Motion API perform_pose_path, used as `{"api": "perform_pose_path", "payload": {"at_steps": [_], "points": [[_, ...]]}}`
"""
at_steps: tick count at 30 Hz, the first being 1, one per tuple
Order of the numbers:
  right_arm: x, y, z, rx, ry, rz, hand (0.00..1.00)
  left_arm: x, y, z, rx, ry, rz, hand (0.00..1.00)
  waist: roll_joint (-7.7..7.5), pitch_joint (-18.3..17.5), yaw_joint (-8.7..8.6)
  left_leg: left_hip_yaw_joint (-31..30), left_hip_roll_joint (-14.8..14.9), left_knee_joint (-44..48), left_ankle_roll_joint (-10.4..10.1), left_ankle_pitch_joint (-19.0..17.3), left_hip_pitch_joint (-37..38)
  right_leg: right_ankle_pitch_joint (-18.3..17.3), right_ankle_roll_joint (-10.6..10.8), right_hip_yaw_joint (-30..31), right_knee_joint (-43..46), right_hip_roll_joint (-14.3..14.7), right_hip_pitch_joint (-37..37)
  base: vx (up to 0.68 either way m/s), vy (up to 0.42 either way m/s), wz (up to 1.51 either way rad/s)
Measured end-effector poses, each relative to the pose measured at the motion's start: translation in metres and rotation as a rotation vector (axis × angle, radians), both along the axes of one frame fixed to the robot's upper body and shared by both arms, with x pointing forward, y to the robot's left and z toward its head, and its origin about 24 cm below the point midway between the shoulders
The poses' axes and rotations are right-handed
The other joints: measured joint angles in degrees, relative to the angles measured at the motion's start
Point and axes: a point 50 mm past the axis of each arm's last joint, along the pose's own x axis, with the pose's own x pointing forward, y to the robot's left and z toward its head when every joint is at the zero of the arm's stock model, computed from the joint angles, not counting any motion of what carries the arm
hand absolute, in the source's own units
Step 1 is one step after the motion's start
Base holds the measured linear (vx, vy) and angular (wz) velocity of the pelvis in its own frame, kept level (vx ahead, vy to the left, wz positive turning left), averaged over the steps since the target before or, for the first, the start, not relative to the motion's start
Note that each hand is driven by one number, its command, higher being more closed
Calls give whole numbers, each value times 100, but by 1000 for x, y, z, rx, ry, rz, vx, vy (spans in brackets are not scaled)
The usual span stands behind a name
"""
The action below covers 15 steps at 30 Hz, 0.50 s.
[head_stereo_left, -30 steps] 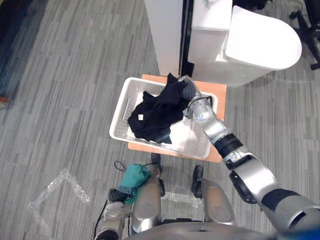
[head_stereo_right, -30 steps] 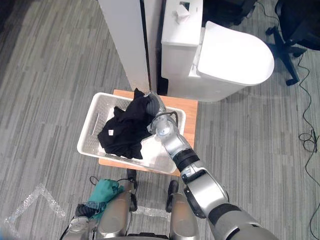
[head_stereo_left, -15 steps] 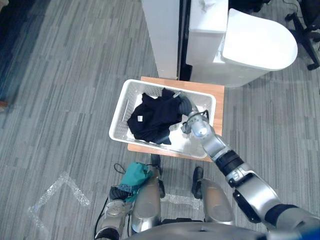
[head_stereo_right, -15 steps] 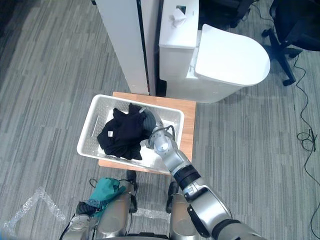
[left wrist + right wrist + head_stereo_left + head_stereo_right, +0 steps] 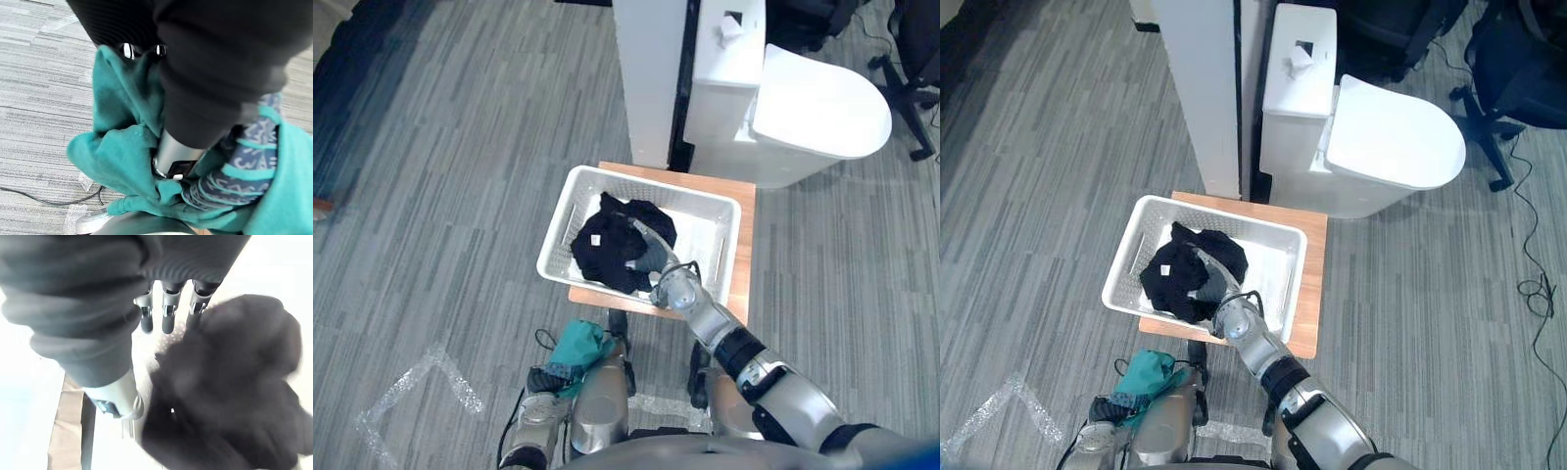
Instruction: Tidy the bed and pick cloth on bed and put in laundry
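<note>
A black cloth (image 5: 612, 245) lies bunched in the white laundry basket (image 5: 705, 201), towards its left half. My right hand (image 5: 651, 257) hovers over the near edge of that cloth, open; its straight fingers (image 5: 166, 313) point at the basket floor beside the black cloth (image 5: 230, 382) and hold nothing. Low down by my side, my left hand (image 5: 546, 377) is shut on a teal cloth (image 5: 578, 345). In the left wrist view the teal cloth (image 5: 122, 156) wraps round the hand, together with a patterned blue piece (image 5: 244, 161).
The basket stands on a small wooden table (image 5: 744, 245) on grey carpet. Behind it are a white column (image 5: 651, 78) and a white rounded unit (image 5: 813, 98). An office chair base (image 5: 920, 59) is at the far right. Tape marks (image 5: 411, 392) lie on the floor at the lower left.
My right hand has opened and let go of the black cloth, which has dropped flat into the basket. The hand has drawn back towards the basket's near side. The camera has shifted.
</note>
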Motion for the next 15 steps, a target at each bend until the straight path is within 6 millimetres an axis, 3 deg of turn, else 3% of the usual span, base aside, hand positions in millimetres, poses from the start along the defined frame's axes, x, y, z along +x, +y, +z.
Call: {"api": "perform_pose_path", "payload": {"at_steps": [1,3,4,6,8,11,15], "points": [[14,-8,30,24,-97,-19,0,0,0,0,1,0,0,100,-17,-13,8,21,18,-1,2,-2,0,52,-5,23,-58,26,16,-33,13,-9],[22,-22,56,118,-175,-51,0,-2,-3,-3,-14,20,3,100,-35,-42,29,56,25,1,11,-5,59,142,10,58,-202,47,119,-21,20,-10],[18,-22,53,140,-171,-44,0,-4,-3,-4,-13,31,6,100,-59,-61,23,68,22,0,27,-17,105,158,9,70,-255,48,183,23,19,-11],[-8,-3,19,102,-85,45,0,-14,6,-5,6,63,13,100,-148,-261,-37,145,13,-1,34,-91,172,173,16,143,-350,46,250,50,10,-16],[-13,4,16,92,-64,86,0,-13,6,-4,10,55,8,100,-143,-282,-81,166,30,-2,41,-99,151,206,3,176,-379,66,217,11,2,-12],[-2,-7,27,136,-79,35,0,-12,3,-5,1,55,11,100,-131,-311,-20,170,19,-1,53,-90,199,227,19,168,-440,66,309,3,4,3],[-14,-1,3,110,-20,24,0,-20,2,-7,-9,71,36,100,-140,-330,-9,163,2,-3,44,-125,300,228,22,141,-534,55,453,5,1,1]]}}
